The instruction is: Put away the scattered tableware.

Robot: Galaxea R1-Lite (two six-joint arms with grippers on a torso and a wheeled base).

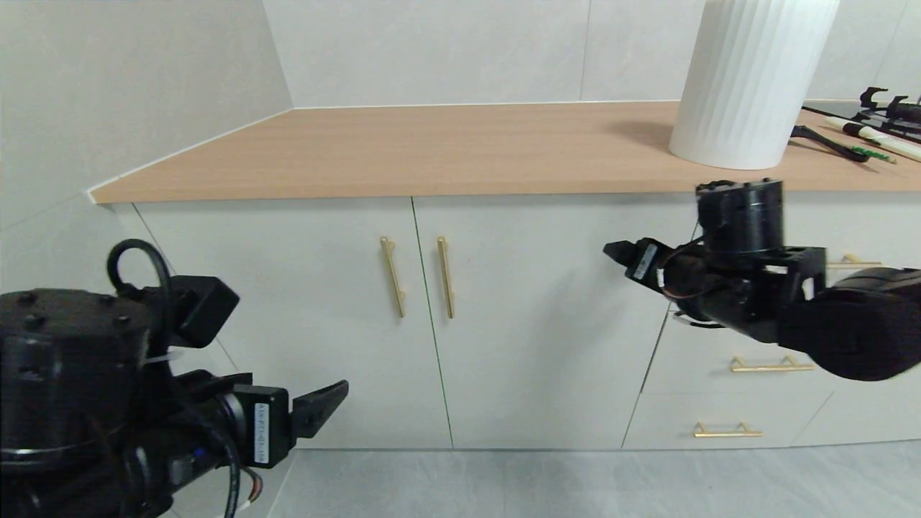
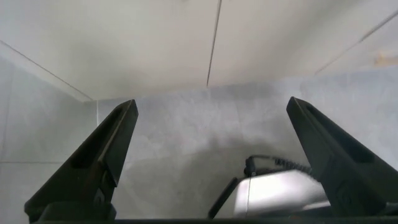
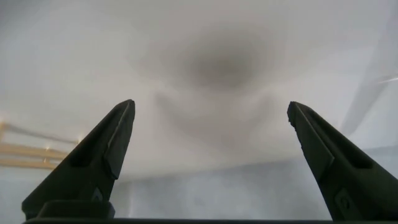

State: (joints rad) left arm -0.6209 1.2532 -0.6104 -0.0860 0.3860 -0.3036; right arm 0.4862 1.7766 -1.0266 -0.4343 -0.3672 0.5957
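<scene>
On the wooden countertop, at its far right end, lie scattered utensils: a black-handled piece and pale chopstick-like sticks. Beside them stands a tall white ribbed holder. My right gripper hangs below the counter edge in front of the cabinet face, open and empty. My left gripper is low at the left, near the floor and pointing toward the cabinet, open with nothing between its fingers.
Two cabinet doors meet at a pair of vertical gold handles. To the right are drawers with horizontal gold handles. Tiled wall closes the left side. Grey floor lies below.
</scene>
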